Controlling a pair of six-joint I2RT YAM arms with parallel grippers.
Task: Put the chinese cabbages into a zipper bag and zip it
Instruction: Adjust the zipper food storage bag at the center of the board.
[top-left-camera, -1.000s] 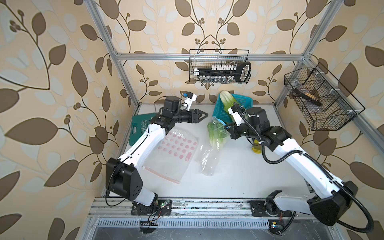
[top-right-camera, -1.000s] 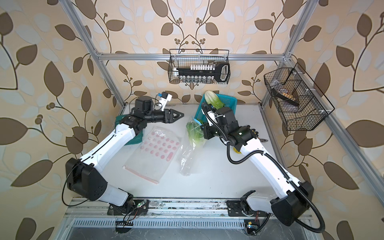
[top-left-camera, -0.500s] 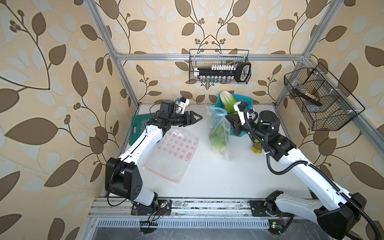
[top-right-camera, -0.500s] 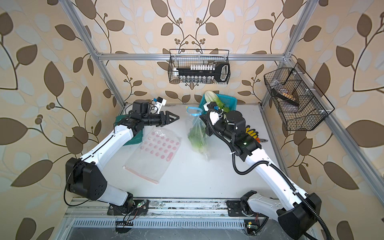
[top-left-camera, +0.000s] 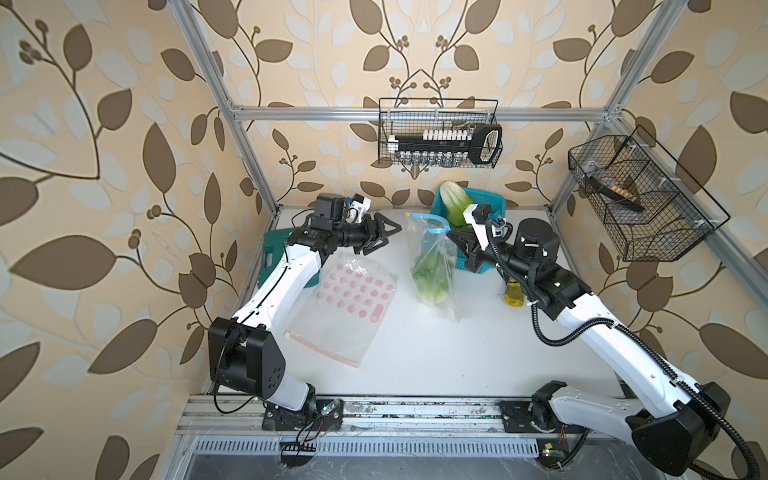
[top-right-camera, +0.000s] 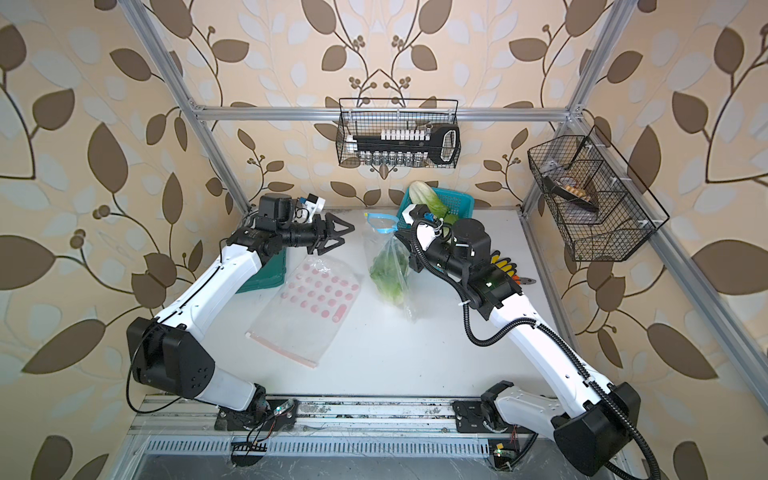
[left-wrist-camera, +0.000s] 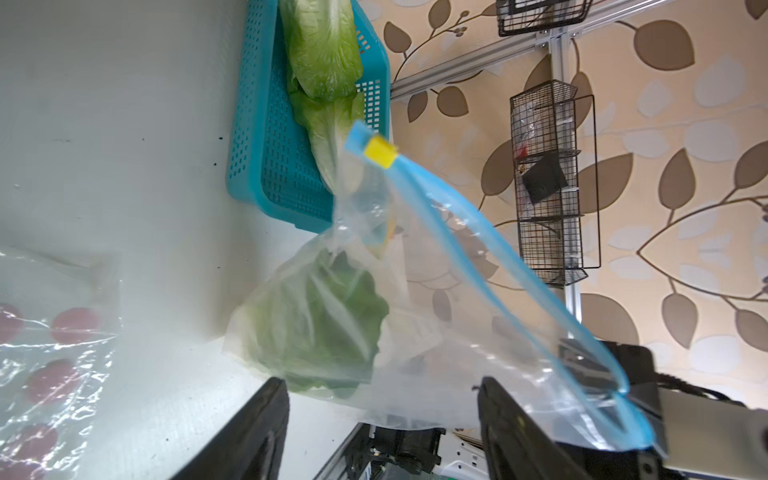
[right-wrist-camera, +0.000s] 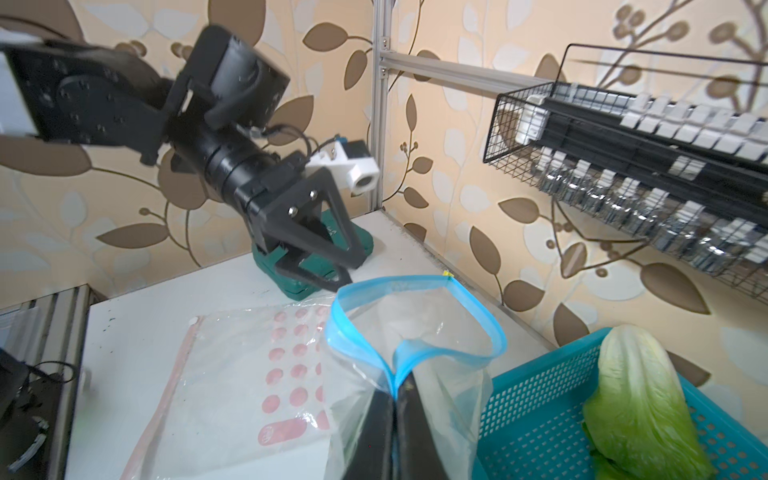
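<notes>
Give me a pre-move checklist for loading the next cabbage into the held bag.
1. Right claw shut on the zipper bag's blue rim: ok.
2. Left claw open, clear of the bag: ok.
3. Bag mouth gaping: ok.
4. Yellow slider parked at the rim's end, away from the right claw: ok.
5. All cabbages bagged: not ok; bagged cabbage is alone, basket cabbages lie in the teal basket.
6. Bag bottom resting on the table: cannot tell.

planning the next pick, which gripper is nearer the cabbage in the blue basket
Right. The right gripper, shut on the zipper bag, is beside that cabbage; the open left gripper sits beyond the bag.
</notes>
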